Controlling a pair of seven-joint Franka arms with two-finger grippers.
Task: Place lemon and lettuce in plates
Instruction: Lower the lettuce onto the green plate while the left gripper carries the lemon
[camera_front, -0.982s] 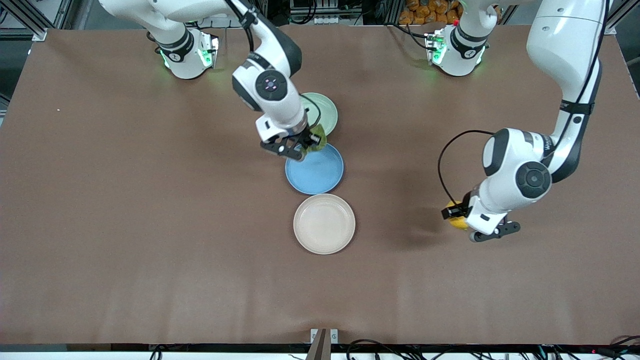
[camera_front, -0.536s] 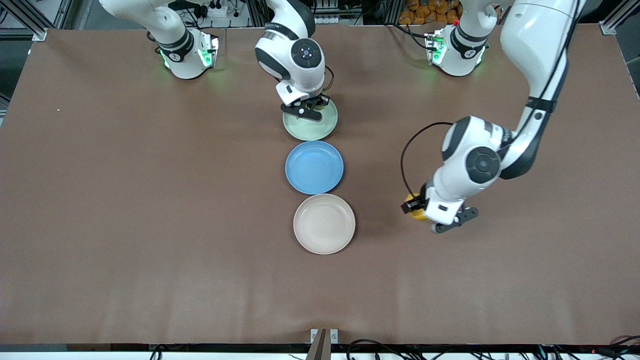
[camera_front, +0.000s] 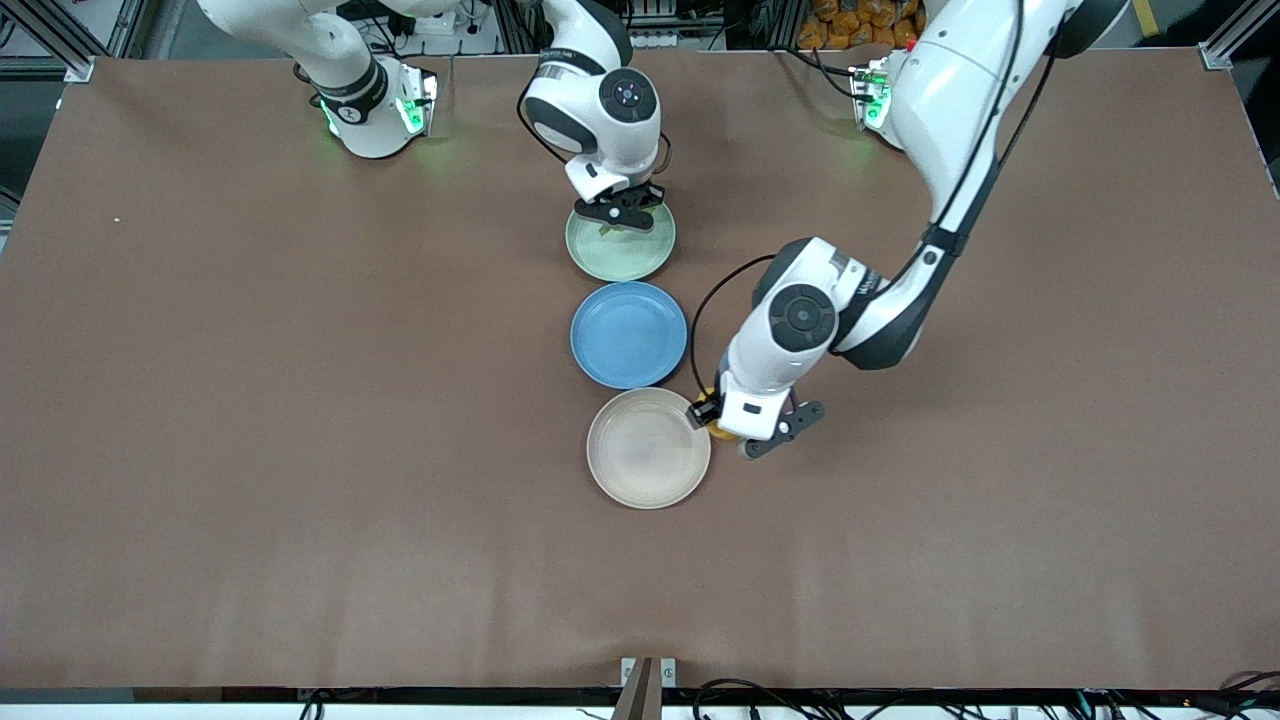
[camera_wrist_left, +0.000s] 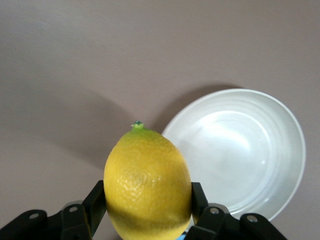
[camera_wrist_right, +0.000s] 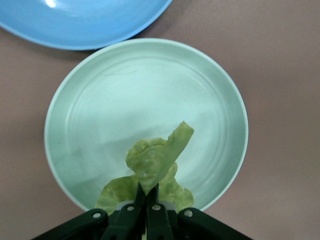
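My right gripper (camera_front: 622, 213) hangs over the pale mint green plate (camera_front: 620, 250), at the rim nearer the robots' bases. It (camera_wrist_right: 149, 196) is shut on the lettuce (camera_wrist_right: 157, 162), a crinkled green leaf dangling above that plate (camera_wrist_right: 125, 105). The left gripper (camera_front: 722, 428) hovers just past the edge of the beige plate (camera_front: 645, 455), toward the left arm's end of the table. Its black fingers (camera_wrist_left: 200, 197) are shut on the yellow lemon (camera_wrist_left: 147, 180), pointed tip up in the wrist view, with the plate (camera_wrist_left: 240, 150) beside it. A sliver of the lemon (camera_front: 716, 431) shows under the hand.
A blue plate (camera_front: 628, 335) lies between the mint and beige plates, the three in a row down the table's middle; its rim (camera_wrist_right: 75, 25) shows in the right wrist view. Brown tabletop (camera_front: 300, 400) surrounds them.
The left arm has carried the lemon from the left arm's end of the table to the beige plate's edge. The right gripper brought the lettuce from over the blue plate's rim to over the mint plate.
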